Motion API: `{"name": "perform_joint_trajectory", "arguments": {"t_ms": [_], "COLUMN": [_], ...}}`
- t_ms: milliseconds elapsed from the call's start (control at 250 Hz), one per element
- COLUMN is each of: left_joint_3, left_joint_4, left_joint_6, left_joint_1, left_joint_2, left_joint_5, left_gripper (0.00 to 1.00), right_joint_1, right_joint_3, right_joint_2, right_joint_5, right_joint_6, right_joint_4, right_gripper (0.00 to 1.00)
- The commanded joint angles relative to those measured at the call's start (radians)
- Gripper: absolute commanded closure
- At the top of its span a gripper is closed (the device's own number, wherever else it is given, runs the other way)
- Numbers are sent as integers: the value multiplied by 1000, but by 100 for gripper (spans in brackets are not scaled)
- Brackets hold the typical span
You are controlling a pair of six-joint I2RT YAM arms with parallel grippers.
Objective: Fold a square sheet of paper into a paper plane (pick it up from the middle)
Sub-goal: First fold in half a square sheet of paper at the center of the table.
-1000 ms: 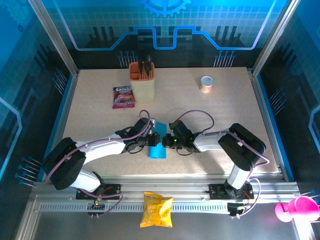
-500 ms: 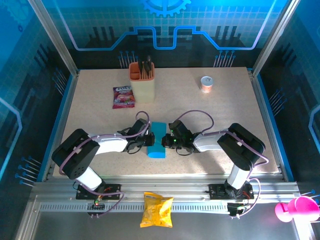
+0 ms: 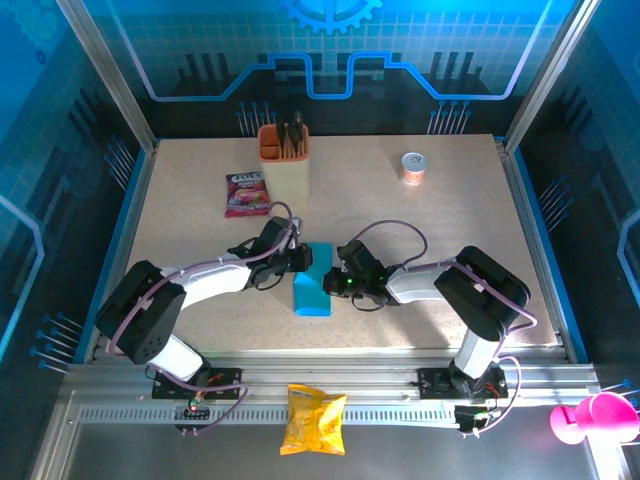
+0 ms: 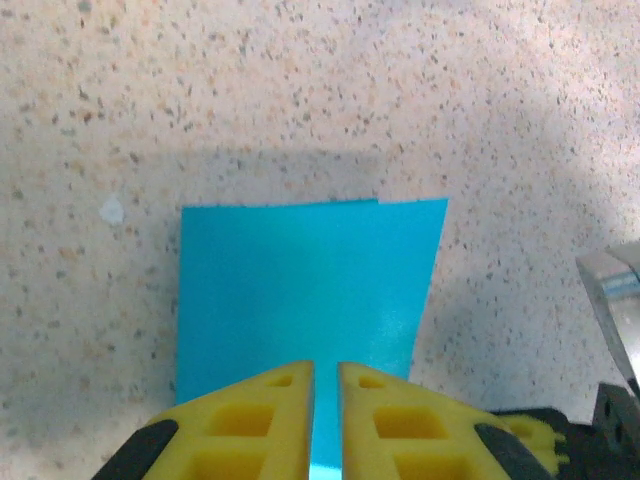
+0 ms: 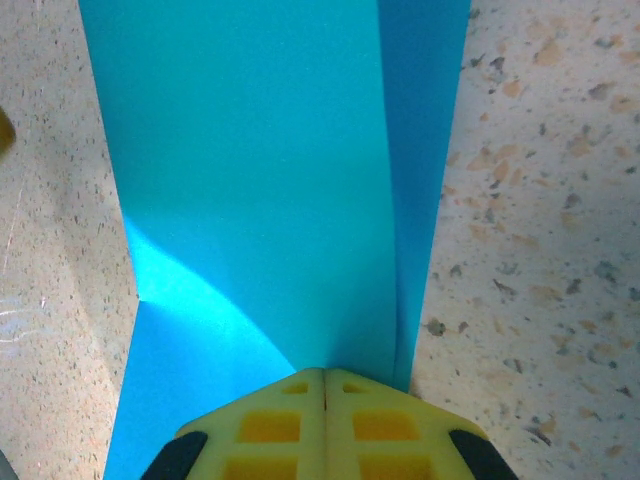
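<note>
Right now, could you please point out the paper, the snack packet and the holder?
paper (image 3: 312,295): top view, its middle.
snack packet (image 3: 247,194): top view, its front.
holder (image 3: 285,178): top view, cream front wall.

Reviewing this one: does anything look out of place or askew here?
A yellow crisp bag lies off the table, on the metal rail in front of it. The folded blue paper looks slightly uneven: one layer peeks past the other.
</note>
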Motion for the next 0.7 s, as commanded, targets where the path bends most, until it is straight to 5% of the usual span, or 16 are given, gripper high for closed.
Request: {"name": "perform_joint_trajectory", "arguments": {"t_ms": [0,368,695], "left_joint_3": [2,-72,63], "left_joint_4": [1,84,10], "left_joint_6": [27,-29,4], "left_joint_1": [24,51,66], "left_joint_2": [65,116,74], "left_joint_5": [40,39,34], "left_gripper": [86,90,89], "right_joint_1": [27,31,33], "right_joint_3": [-37,-34,-29], "right_joint_2": [63,70,77], "right_joint_5": [48,45,48], "right_joint_6": [-7,-12,-15], "right_joint_4": [-180,-180,-183], "right_gripper": [100,100,100]}}
